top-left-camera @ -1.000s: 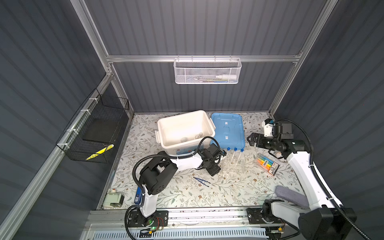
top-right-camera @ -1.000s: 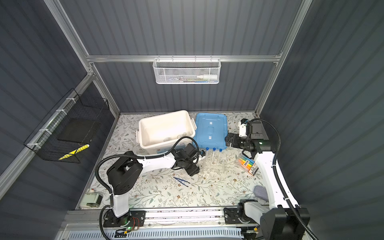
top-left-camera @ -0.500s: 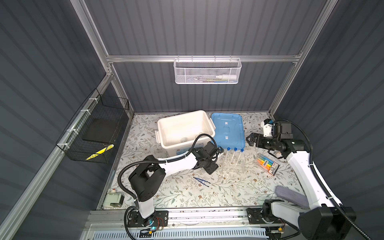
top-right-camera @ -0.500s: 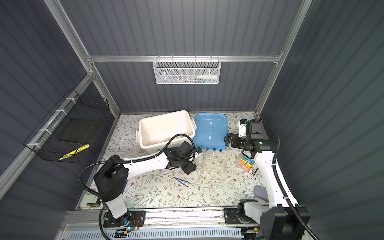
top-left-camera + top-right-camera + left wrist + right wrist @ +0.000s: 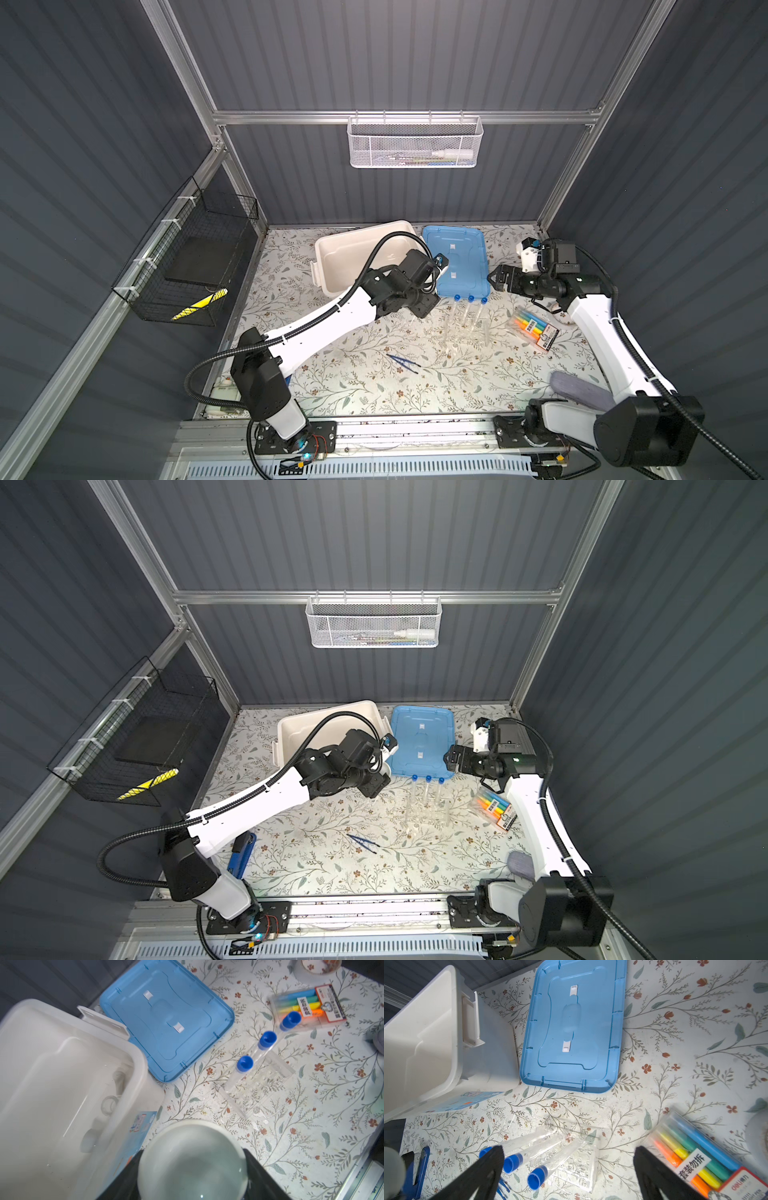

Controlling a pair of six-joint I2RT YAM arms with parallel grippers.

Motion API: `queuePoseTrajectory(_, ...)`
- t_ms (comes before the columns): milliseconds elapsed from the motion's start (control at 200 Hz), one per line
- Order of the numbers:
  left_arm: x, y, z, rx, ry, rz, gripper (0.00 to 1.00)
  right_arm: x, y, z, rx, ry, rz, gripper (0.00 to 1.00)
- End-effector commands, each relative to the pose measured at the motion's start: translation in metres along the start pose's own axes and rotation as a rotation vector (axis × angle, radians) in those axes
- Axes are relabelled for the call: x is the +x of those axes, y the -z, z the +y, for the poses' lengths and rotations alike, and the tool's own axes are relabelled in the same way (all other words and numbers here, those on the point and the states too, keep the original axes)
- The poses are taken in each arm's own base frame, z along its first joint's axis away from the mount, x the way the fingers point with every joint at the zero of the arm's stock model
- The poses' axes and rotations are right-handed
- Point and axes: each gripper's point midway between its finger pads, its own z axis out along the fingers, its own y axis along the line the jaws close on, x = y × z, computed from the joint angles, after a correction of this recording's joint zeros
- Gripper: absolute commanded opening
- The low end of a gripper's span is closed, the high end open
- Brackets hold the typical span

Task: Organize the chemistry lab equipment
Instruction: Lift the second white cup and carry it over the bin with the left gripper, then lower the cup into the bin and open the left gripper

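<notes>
Stretched higher and longer than a second ago, the left arm now reaches from 7 o'clock across the floral table (image 5: 353, 386). The left gripper (image 5: 424, 309) has edged slightly toward the white bin (image 5: 332, 253), and the right arm has not shifted. In the left wrist view, the jaws are clamped on either side of a small white dish (image 5: 192, 1159), its mouth facing the camera, just outside the bin's near corner. With 12 o'clock at the back wall, the bin sits at 11 and its blue lid (image 5: 457, 262) lies flat between 12 and 1. Three blue-capped test tubes (image 5: 469, 309) stand in a clear rack (image 5: 465, 336) just toward 3 from centre, with highlighters (image 5: 534, 328) farther out at 3. Blue tweezers (image 5: 403, 360) lie at 6. The right gripper (image 5: 497, 279) hovers at 2, jaws spread wide and empty.
</notes>
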Motion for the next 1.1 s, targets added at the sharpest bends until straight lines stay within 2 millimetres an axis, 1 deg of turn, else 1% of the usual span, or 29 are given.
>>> queuePoseTrajectory(0,0.007,0.02,0.037,-0.09,0.045,0.033,0.62,-0.002,-0.001,0.003,-0.018,-0.005,-0.004,0.99)
queuePoseTrajectory(110,0.005,0.03,0.068,-0.149,0.091,0.029,0.62,-0.001,-0.002,0.003,-0.019,-0.004,0.0,0.99)
queuePoseTrajectory(185,0.005,0.033,0.09,-0.181,0.134,0.025,0.62,-0.001,-0.002,0.004,-0.02,-0.004,0.002,0.99)
queuePoseTrajectory(195,0.005,0.032,0.092,-0.185,0.139,0.027,0.62,-0.001,-0.002,0.004,-0.02,-0.003,0.0,0.99)
queuePoseTrajectory(215,0.006,0.033,0.097,-0.193,0.152,0.026,0.63,0.0,-0.002,0.01,-0.053,-0.002,0.009,0.99)
queuePoseTrajectory(345,0.02,0.024,0.132,-0.22,0.257,0.062,0.65,0.001,-0.001,0.01,-0.054,0.0,0.01,0.99)
queuePoseTrajectory(405,0.03,0.015,0.144,-0.222,0.299,0.092,0.65,0.001,-0.001,0.01,-0.054,-0.001,0.011,0.99)
queuePoseTrajectory(530,0.047,-0.007,0.16,-0.231,0.373,0.153,0.65,0.001,-0.001,0.011,-0.056,-0.002,0.011,0.99)
queuePoseTrajectory(680,0.067,-0.04,0.18,-0.235,0.466,0.216,0.64,0.003,0.0,0.011,-0.059,-0.002,0.013,0.99)
queuePoseTrajectory(880,0.081,-0.076,0.211,-0.277,0.579,0.213,0.63,0.006,0.003,0.011,-0.054,0.003,0.017,0.99)
queuePoseTrajectory(990,0.091,-0.095,0.222,-0.296,0.615,0.233,0.63,0.008,0.003,0.01,-0.052,0.005,0.019,0.99)
queuePoseTrajectory(1096,0.093,-0.109,0.228,-0.306,0.62,0.242,0.63,0.009,0.003,0.01,-0.051,0.004,0.024,0.99)
